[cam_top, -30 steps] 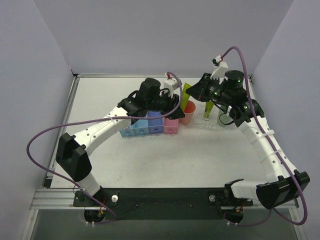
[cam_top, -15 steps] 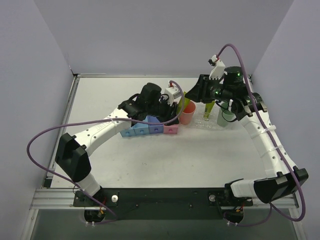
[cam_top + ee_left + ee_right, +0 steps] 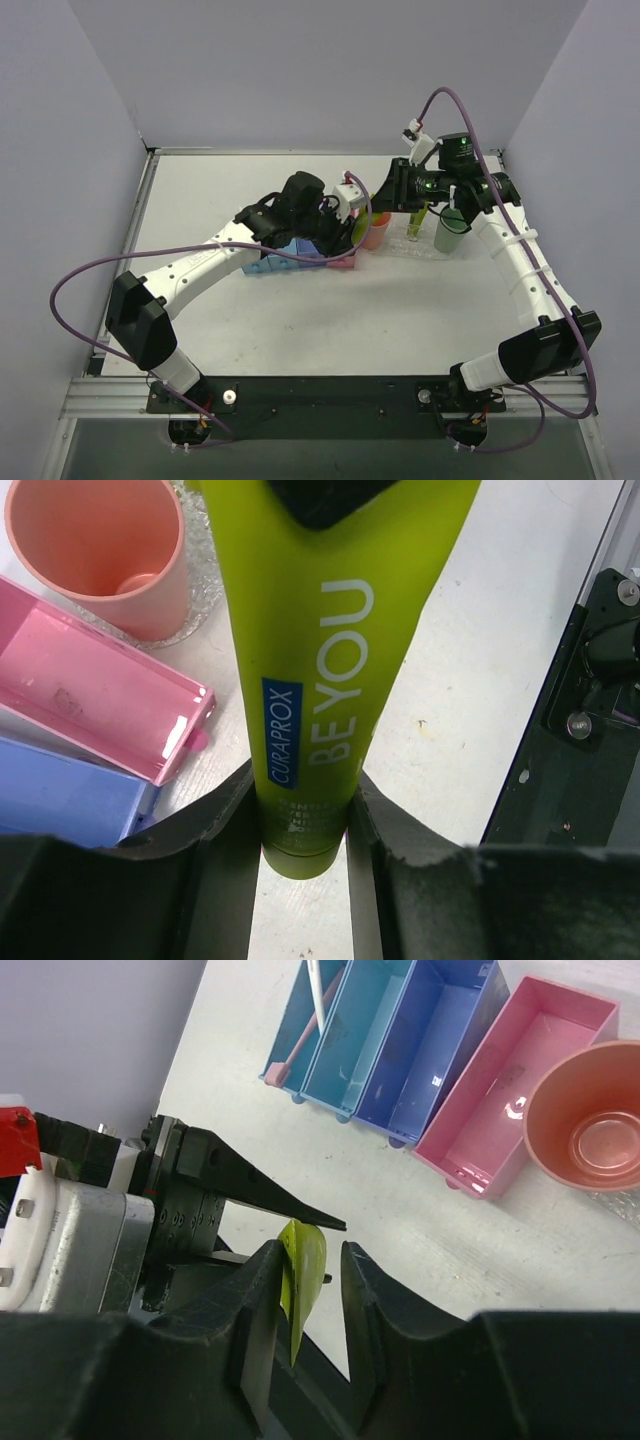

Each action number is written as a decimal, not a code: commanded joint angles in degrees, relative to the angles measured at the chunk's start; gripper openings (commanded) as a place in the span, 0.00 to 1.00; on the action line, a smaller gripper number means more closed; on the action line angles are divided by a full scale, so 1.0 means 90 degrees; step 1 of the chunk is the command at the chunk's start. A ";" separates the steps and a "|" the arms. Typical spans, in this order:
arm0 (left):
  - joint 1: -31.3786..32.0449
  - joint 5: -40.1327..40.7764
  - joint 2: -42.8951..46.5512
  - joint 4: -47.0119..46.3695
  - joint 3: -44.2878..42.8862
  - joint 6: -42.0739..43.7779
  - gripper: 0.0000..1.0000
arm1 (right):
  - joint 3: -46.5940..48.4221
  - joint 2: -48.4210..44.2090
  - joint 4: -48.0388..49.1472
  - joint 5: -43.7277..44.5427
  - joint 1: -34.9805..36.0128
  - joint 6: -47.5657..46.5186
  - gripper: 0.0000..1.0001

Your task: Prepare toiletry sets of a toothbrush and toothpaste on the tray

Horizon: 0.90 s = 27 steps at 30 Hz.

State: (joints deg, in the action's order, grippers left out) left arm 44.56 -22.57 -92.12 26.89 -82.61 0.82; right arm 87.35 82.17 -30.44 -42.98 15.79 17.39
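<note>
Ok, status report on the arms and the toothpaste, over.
Left gripper shut on the toothpaste, cap end. Right gripper open, straddling its crimped end. Tube not yet on the tray; peach cup there stands empty.

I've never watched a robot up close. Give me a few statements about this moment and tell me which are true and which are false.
1. The left gripper holds a lime-yellow toothpaste tube. True.
2. A toothbrush stands in the coral cup. False: the cup is empty; the toothbrush lies at the light blue bin.
3. The pink bin has nothing in it. True.
4. The right gripper is clamped on the green cup. False: its jaws are open, near the tube's flat end, and the green cup stands free.
</note>
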 commanded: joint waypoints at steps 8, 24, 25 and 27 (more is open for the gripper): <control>0.0098 0.0105 0.0255 -0.0059 -0.0050 -0.0002 0.08 | 0.0285 0.0069 -0.0066 -0.0195 0.0032 -0.0155 0.00; -0.0592 0.0937 0.0772 -0.1054 0.0271 -0.1554 0.90 | 0.0080 -0.1122 0.0217 0.2548 -0.0397 -0.1413 0.00; -0.0769 0.0790 0.0792 -0.1335 0.0350 -0.2107 0.92 | 0.0031 -0.1142 0.0266 0.2636 -0.0407 -0.1511 0.00; -0.1208 0.0253 0.0879 -0.1659 0.0680 -0.2734 0.92 | -0.0057 -0.1190 0.0451 0.2987 -0.0417 -0.1629 0.00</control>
State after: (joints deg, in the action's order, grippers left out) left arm 40.56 -16.03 -87.35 21.30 -79.90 -10.94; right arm 87.64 73.52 -30.65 -23.70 12.08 7.75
